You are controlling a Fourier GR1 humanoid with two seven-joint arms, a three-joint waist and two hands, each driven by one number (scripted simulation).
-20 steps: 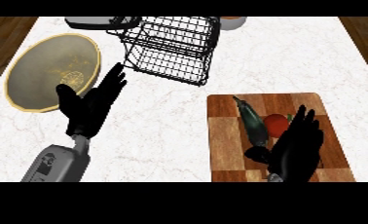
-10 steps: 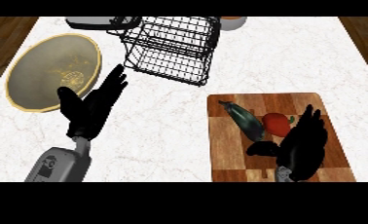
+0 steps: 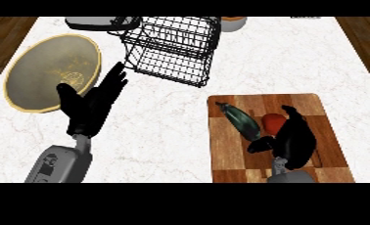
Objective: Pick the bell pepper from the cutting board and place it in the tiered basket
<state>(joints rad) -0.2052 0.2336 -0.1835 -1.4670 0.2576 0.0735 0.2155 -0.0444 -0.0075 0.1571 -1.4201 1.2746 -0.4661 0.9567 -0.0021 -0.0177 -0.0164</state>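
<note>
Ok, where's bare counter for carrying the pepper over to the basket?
Bare white marble counter lies between the wooden cutting board and the black wire tiered basket, and right of the basket. Crowded: the board, where the right hand curls round the red bell pepper beside a dark green vegetable.

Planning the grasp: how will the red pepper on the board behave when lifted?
The pepper looks round and smooth, so it may slip or roll toward the dark vegetable beside it. It is small next to the robot hand, so probably light. Its plump shape suggests it is stiff.
</note>
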